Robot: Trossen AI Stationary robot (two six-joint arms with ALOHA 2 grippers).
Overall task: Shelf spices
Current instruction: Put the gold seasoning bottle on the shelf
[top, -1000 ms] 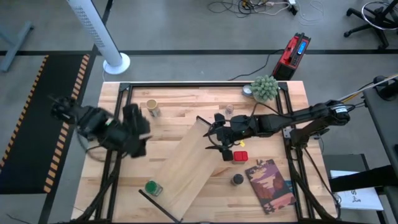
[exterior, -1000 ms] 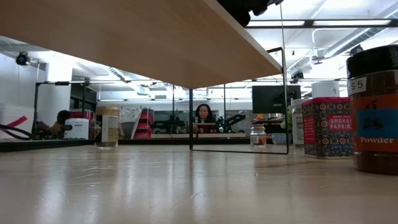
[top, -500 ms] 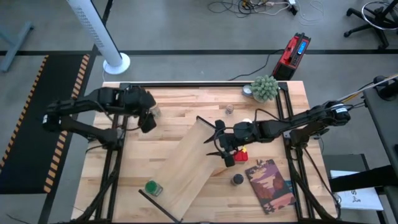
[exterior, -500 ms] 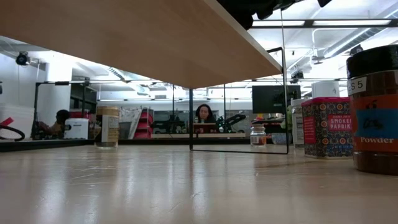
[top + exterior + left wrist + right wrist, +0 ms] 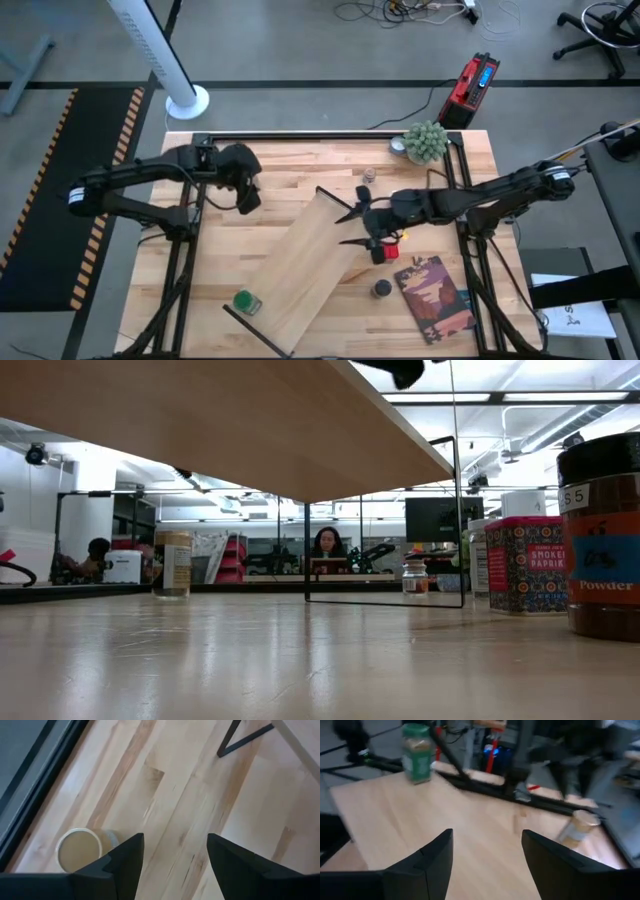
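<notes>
The pale plywood shelf point(image 5: 300, 262) stands slantwise on the table on its thin black rails point(image 5: 306, 550). My left gripper point(image 5: 175, 855) is open above the table, with the tan-topped jar point(image 5: 78, 850) just outside one finger. My right gripper point(image 5: 352, 228) is open over the shelf's far end. The red jar point(image 5: 386, 250) stands beside it, partly covered by the wrist. The black-topped jar point(image 5: 382, 288), the green-topped jar point(image 5: 243, 300) and the clear glass jar point(image 5: 368, 175) stand on the tabletop. A white-topped jar point(image 5: 524, 503) shows behind the red jar point(image 5: 525, 565).
A fuzzy green plant point(image 5: 425, 141) sits at the far right corner. A reddish-brown book point(image 5: 436, 298) lies near the right edge. Black frame rails point(image 5: 300, 136) border the table. People sit in the room beyond point(image 5: 326, 545).
My left arm has swung from the table's left edge toward the far side and right, and its gripper now hangs by the tan-topped jar. My right arm has drawn back slightly toward the right; its gripper stays over the shelf's far end. No jar has moved.
</notes>
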